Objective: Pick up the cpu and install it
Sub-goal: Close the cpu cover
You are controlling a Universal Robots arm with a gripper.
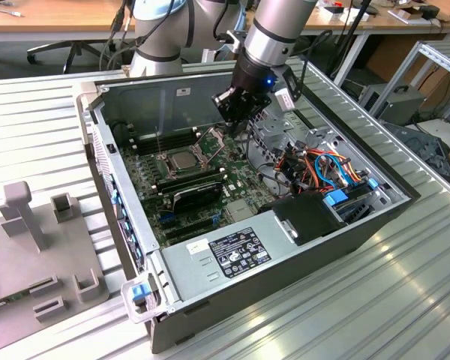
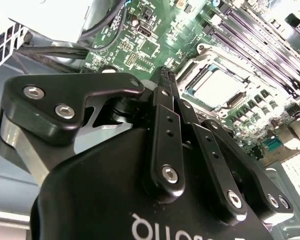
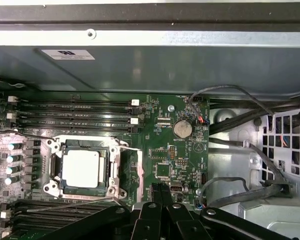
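Here the gripper (image 1: 237,126) hangs inside the open computer case (image 1: 360,225), its two black fingers (image 3: 160,192) pressed together with nothing between them, tips just above the green motherboard (image 3: 165,150). In both wrist views the cpu (image 3: 81,168) lies flat in its socket (image 3: 117,170), the silver top bare and the metal frame around it, apart from the fingertips. Long memory slots (image 3: 75,112) run beside the socket. A round coin battery (image 3: 182,129) sits near the fingertips. In the exterior view the power supply (image 1: 232,251) lies at the case's near end.
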